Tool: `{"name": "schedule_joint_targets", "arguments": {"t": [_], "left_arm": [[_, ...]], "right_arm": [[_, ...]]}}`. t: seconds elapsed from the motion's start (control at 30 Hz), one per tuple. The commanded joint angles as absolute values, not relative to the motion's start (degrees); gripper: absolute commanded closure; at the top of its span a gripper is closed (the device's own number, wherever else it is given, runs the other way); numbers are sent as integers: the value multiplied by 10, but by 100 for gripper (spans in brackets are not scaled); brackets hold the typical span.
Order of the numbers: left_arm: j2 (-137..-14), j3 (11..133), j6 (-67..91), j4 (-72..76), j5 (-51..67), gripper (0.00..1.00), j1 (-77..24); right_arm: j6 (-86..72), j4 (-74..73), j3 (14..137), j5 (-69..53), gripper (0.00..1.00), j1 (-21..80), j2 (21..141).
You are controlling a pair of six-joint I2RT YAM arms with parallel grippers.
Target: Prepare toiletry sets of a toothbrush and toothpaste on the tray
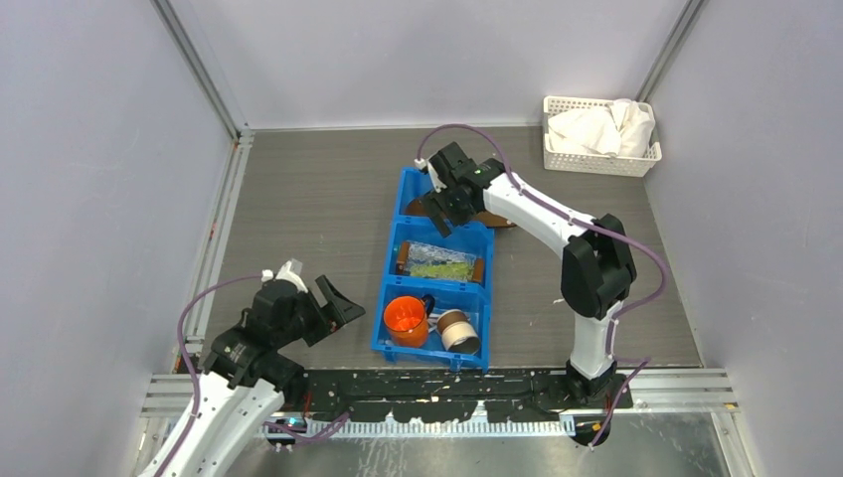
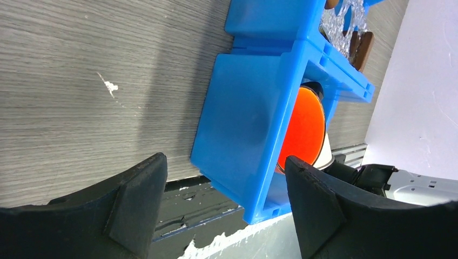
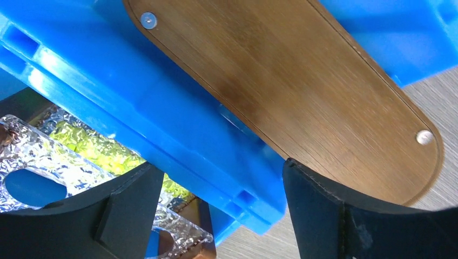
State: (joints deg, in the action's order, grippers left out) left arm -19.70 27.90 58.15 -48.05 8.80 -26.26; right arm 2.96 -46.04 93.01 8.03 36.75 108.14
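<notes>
Tray [image 1: 499, 221]: top view. The dark-brown board lies at the far end of the blue bin [image 1: 390, 248]. It sits across the far compartment and its right end pokes out past the bin's right wall. The right gripper [image 1: 439, 211] sits over that compartment, directly above the board; finger gap not readable from here. Middle compartment holds a crinkly packet [image 1: 437, 261] with yellow-green contents (tube or not, cannot tell). Near compartment holds an orange cup [image 1: 406, 318] and a roll [image 1: 457, 330]. The left gripper [image 1: 336, 306] hangs low over the table [image 1: 308, 209], near-left of the bin, fingers spread. A white lattice basket [image 1: 596, 164] with a white cloth [image 1: 601, 127] stands far right.

Left wrist view. Left gripper [image 2: 224, 164] fingers are wide apart with nothing between them. Ahead are the bin's [image 2: 243, 118] outer wall, the orange cup [image 2: 308, 129] showing over the rim, and grey table [image 2: 81, 81] to the left.

Right wrist view. Right gripper [image 3: 221, 167] fingers are apart, gripping nothing. The tray [image 3: 302, 81] rests tilted on the bin [image 3: 135, 97] wall, with one silver stud [image 3: 148, 20] at each visible end. The packet [image 3: 81, 156] shows in the compartment at lower left.
</notes>
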Motion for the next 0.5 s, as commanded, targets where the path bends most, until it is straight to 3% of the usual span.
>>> {"name": "schedule_joint_targets", "arguments": {"t": [0.0,0.03,0.13,0.37,0.47], "left_arm": [[-207,295,581,-470,85,20,-265],[-208,297,581,-470,85,20,-265],[-213,305,577,-470,81,20,-265],[-216,306,574,-469,75,21,-265],[-224,304,571,-458,68,21,-265]], "right_arm": [[52,-436,965,58,19,368,1110],[53,-435,966,56,28,367,1114],[52,-435,978,51,67,367,1127],[22,-459,1022,63,84,365,1165],[-28,-453,1018,75,85,358,1166]]}}
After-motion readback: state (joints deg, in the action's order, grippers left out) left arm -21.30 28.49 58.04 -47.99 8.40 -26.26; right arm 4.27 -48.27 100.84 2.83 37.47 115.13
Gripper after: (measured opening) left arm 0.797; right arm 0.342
